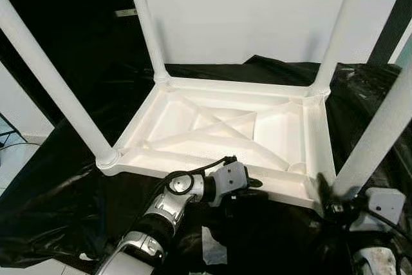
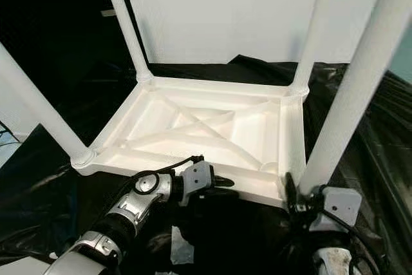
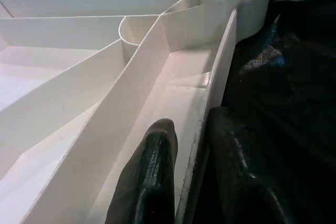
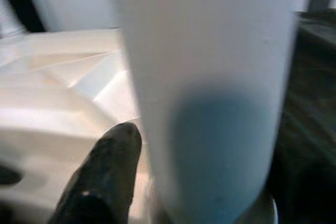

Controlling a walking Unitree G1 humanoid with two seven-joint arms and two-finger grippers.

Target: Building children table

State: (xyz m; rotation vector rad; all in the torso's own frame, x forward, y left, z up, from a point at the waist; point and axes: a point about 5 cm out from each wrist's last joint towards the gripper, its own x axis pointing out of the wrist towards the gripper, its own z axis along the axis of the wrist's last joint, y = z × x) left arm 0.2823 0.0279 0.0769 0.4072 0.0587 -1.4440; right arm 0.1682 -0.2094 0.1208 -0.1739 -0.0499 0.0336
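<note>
Left gripper point(image 1: 252, 183) jaws pinched together low ahead; right gripper point(image 1: 329, 205) jaws clamped, arm bent.

One tabletop point(image 1: 219, 127), four legs point(image 1: 55, 78), two grippers point(image 1: 254, 188).

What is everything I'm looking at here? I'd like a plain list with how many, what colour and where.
Table top: one, white, lying upside down on the black sheet, its ribbed underside facing up.
Table legs: four, white, standing up from the four corners of the table top.
Sheet: one, black and crinkly, spread under the table top.
Scrap: one, pale, on the sheet between the two arms; I cannot tell what it is.
Wall: white, behind the table.
Left gripper: one, black fingers, pinching the near rim of the table top, one finger inside and one outside.
Right gripper: one, black fingers, at the foot of the near right leg; one finger lies against the leg.
</note>
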